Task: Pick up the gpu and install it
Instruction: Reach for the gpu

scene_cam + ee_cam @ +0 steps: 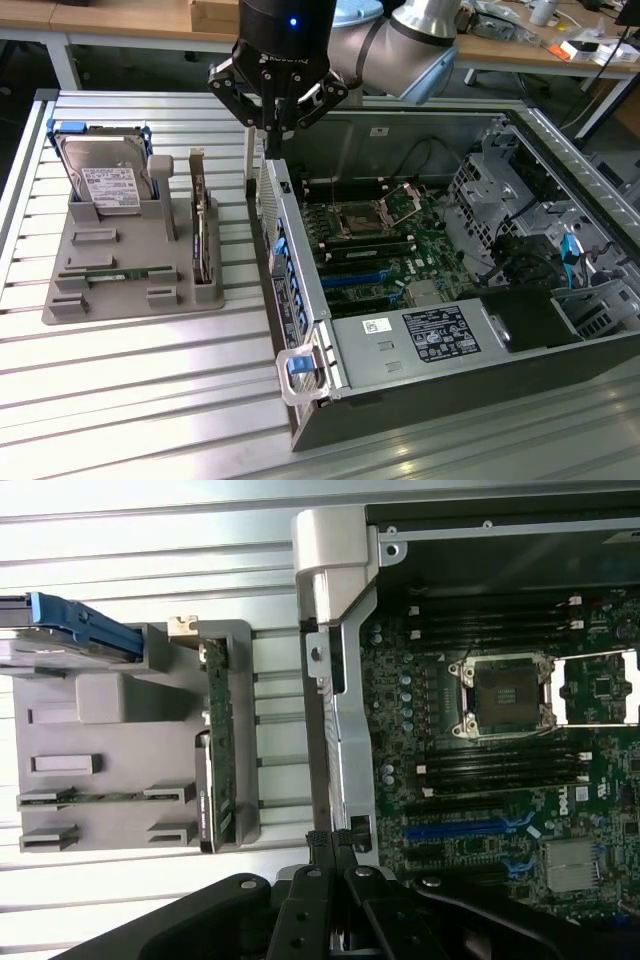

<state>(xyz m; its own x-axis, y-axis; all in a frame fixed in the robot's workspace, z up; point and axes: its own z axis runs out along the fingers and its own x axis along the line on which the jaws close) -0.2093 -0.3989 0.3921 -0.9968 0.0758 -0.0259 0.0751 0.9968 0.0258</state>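
The hand (271,133) hangs closed and empty over the wall of the computer case (300,290). Beside that case the gpu (203,240) stands on edge. The wrist view shows its green board edge.

I count one claw (271,128), mine. On the one table (150,400) stands one gray holder (120,300), and it carries three parts, one of each kind: one gpu (203,235), one hard drive (105,180) and one memory stick (115,272). Beside it lies one open computer case (420,392) with one motherboard (400,730) inside. On that board I count one processor socket (500,695) and two blue slots (465,830). One power supply (420,335) sits in the case.
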